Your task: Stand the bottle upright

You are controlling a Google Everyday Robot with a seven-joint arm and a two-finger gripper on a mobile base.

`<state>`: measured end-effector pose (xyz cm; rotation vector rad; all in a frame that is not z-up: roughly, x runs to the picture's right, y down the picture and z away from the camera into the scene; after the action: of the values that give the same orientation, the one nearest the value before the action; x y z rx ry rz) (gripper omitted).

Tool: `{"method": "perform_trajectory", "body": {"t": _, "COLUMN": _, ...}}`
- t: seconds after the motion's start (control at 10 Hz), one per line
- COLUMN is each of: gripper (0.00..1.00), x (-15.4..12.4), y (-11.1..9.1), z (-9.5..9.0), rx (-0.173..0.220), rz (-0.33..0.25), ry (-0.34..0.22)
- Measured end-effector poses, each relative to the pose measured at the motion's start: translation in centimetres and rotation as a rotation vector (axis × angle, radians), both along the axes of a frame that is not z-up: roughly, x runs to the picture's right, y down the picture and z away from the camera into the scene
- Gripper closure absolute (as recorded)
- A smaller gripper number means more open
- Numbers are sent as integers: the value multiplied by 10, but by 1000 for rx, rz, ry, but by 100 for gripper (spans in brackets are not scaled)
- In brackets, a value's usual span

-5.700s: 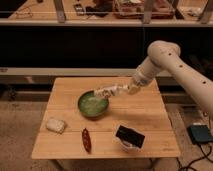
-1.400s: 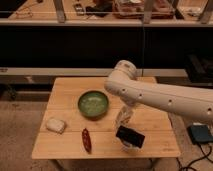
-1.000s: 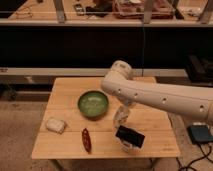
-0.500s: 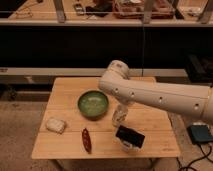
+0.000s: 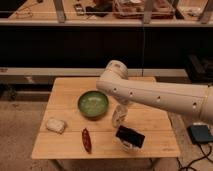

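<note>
A: One camera view only, so start there. Where is the bottle [image 5: 119, 115]?

B: On the wooden table [image 5: 65, 90], just right of the green bowl [image 5: 93, 104]. It looks roughly upright, a pale, clear shape directly under the arm [image 5: 150, 92].

A: And the gripper [image 5: 120, 107]?

B: It comes down from the arm onto the top of the bottle. Whether it is spread, pressed together or pinching the bottle, I cannot tell; the arm's bulk and the bottle's own pale colour blur together there.

A: What else sits nearby?

B: A dark box [image 5: 130, 136] near the front edge, just below the bottle. A dark red pepper [image 5: 86, 139] lies left of that, and a whitish packet [image 5: 55, 125] sits farther left.

A: What could go wrong?

B: I judge the bottle light and tippy. If the gripper lifts away off-centre or drags against the cap, the bottle could topple toward the bowl or onto the box. A sideways sweep of the arm would do the same.
</note>
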<state>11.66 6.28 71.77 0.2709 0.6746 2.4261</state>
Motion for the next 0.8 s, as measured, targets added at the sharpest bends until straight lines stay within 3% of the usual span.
{"method": "perform_trajectory", "body": {"t": 0.2, "gripper": 29, "x": -1, "y": -2, "z": -3, "rx": 4, "rz": -17, "ry": 2}}
{"method": "perform_trajectory", "body": {"t": 0.3, "gripper": 24, "x": -1, "y": -3, "z": -4, "rx": 5, "rz": -24, "ry": 2}}
{"method": "perform_trajectory", "body": {"t": 0.8, "gripper": 21, "x": 1, "y": 3, "z": -8, "rx": -9, "rz": -27, "ry": 18}}
